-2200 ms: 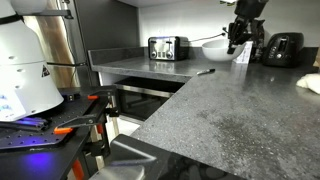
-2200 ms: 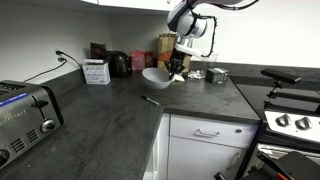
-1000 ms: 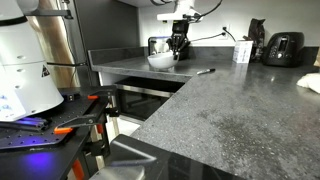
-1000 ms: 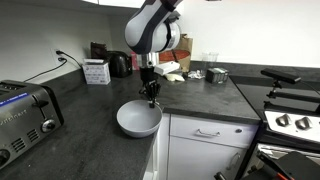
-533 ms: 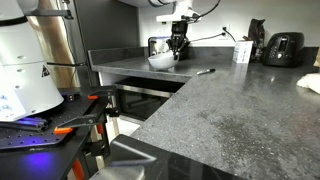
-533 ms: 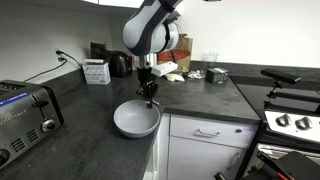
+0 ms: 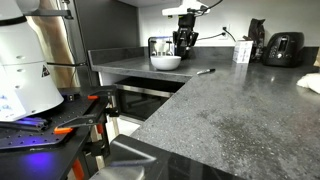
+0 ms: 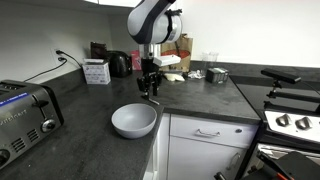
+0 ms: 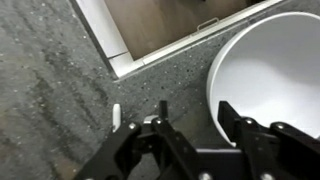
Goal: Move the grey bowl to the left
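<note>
Seeing the bowl (image 8: 134, 120) sat on the counter (image 8: 80, 112) & my gripper (image 8: 150, 91) clear of it, jaws spread, empty, I reckoned the job done.

My gripper (image 9: 196, 128) black; bowl (image 9: 275, 70) at 2 o'clock plain whitish pale grey; counter (image 9: 50, 90) dark grey, finely speckled.

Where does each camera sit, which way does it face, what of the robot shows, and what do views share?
Exterior view: low, at counter height, facing along it toward the grey bowl; arm and pincer show.
Exterior view: higher, facing the counter's corner; arm and pincer show.
Wrist view: on the arm, looking down; only the open pincer shows.
Shared: all three show the grey bowl.
</note>
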{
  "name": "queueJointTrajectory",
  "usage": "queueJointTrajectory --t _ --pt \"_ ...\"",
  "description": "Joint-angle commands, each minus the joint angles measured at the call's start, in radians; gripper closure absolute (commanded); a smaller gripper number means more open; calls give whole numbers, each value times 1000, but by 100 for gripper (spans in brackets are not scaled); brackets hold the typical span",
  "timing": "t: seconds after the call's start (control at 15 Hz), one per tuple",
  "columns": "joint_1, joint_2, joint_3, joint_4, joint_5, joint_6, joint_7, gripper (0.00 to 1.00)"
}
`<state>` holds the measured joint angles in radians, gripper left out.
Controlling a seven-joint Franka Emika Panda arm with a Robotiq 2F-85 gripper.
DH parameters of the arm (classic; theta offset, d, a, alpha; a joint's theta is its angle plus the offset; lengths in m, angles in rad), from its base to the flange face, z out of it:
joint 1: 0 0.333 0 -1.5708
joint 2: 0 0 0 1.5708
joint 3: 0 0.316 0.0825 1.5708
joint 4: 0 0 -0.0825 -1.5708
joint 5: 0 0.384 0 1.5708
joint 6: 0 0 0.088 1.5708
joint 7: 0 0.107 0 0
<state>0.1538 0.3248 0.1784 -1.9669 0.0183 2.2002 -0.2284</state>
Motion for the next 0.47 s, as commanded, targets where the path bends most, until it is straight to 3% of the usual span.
queueJointTrajectory --t 0.0,0.13,0.4 --pt "-49 -61 -15 18 59 -80 2 11" --pt "-82 -127 -36 6 85 -103 -7 0" --pt "-123 -262 -72 -33 114 -146 -63 0"
